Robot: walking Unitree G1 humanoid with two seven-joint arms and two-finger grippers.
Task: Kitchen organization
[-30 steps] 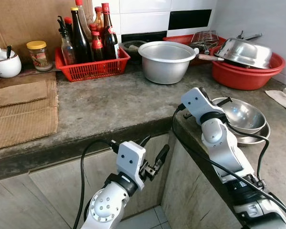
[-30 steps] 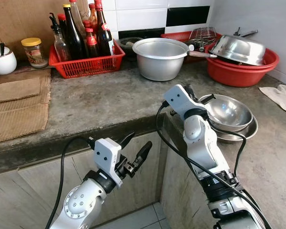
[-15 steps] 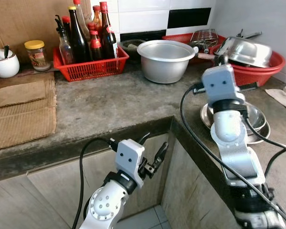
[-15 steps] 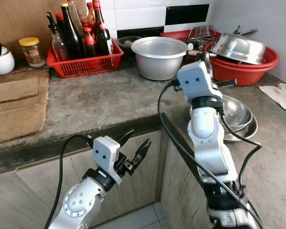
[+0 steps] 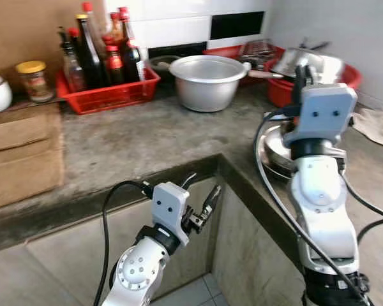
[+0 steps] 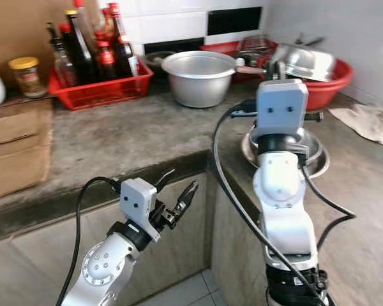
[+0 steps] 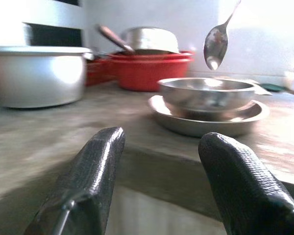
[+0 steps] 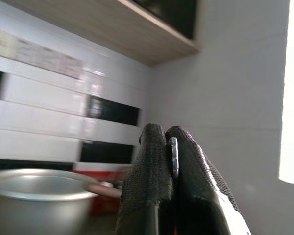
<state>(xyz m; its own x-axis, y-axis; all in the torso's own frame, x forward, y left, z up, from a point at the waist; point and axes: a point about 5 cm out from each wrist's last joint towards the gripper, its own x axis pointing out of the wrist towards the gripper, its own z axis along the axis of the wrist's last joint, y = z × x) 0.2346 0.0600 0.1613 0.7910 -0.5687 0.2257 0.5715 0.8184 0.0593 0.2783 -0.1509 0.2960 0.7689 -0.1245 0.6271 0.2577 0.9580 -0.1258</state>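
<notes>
Left gripper, fingers spread wide and empty, hangs in front of the counter edge, likely idle. Beyond and above it, right gripper pinches a spoon by its handle, bowl end dangling above the stacked steel bowls, probably for lifting clear.

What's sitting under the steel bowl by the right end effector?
The steel bowl rests in a wider steel plate on the counter. Anything between them is covered.
</notes>
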